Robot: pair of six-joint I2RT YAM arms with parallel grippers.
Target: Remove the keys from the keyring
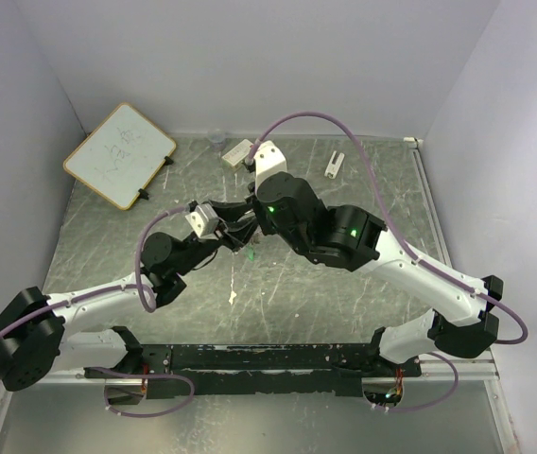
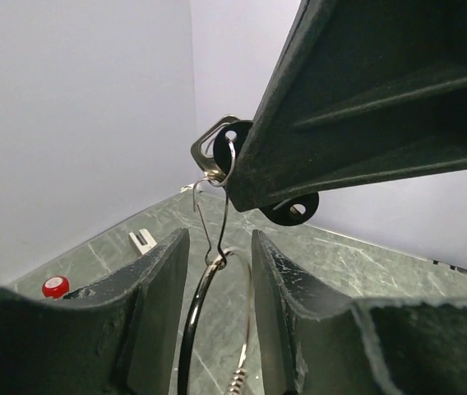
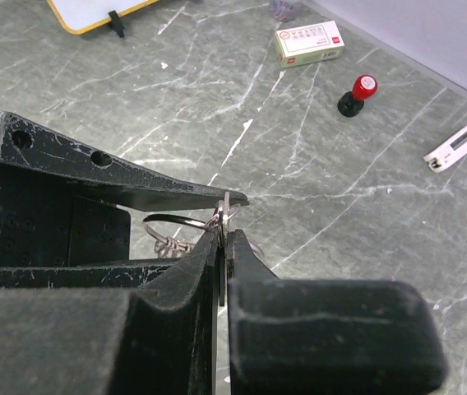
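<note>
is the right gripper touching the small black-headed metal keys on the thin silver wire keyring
Touching. The left wrist view shows the right gripper clamped on the black-headed metal keys, their heads sticking out beside its finger.

A yellow-framed whiteboard (image 1: 119,154), small white box (image 3: 308,44), red-topped stamp (image 3: 358,94) and white clip (image 3: 451,149) sit on the green marbled table (image 3: 135,99).
</note>
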